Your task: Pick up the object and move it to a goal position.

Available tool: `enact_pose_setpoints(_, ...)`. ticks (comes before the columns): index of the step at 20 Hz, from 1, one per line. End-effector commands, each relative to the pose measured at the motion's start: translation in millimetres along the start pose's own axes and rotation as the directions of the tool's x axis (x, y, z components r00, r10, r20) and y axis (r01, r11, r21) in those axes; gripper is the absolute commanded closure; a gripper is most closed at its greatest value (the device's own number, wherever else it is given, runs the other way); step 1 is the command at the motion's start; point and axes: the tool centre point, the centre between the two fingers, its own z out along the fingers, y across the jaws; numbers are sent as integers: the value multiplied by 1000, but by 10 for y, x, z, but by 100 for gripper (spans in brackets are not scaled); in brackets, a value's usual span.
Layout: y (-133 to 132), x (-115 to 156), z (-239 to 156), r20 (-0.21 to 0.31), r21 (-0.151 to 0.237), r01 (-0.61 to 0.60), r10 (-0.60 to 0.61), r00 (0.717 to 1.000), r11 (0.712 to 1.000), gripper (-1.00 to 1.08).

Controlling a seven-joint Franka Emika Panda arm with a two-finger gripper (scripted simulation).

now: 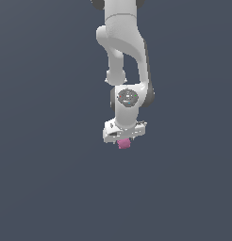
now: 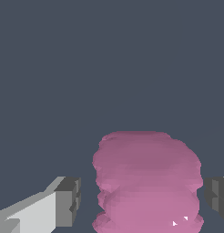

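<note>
The object [image 1: 123, 144] is a small pink lumpy blob, seen just under the white hand of my arm in the exterior view. In the wrist view the object [image 2: 145, 182] fills the space between my two fingers. My gripper [image 2: 141, 200] is open around it. One dark finger pad [image 2: 69, 200] stands a small gap away from the blob, and the other pad [image 2: 217, 198] is very close to its opposite side. In the exterior view the gripper [image 1: 123, 141] points straight down and the fingers themselves are mostly hidden by the hand.
A plain dark grey-blue surface [image 1: 47, 188] spreads all around the arm. The white arm [image 1: 121, 52] rises from the hand to the upper edge of the exterior view.
</note>
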Motion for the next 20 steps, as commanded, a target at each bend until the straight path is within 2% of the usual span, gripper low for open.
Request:
enact_pose_setpoints(1,0,3,86,-1,0,1,-1,1000,1000,-92)
enact_pose_setpoints(5,-1,12,126,-1,0,1,-1,1000,1000,-92)
enact_pose_setpoints(6,-1,12,126,-1,0,1,-1,1000,1000,108)
enact_pose_setpoints(20,-14,5,83,-2,0,1,-1,1000,1000,108)
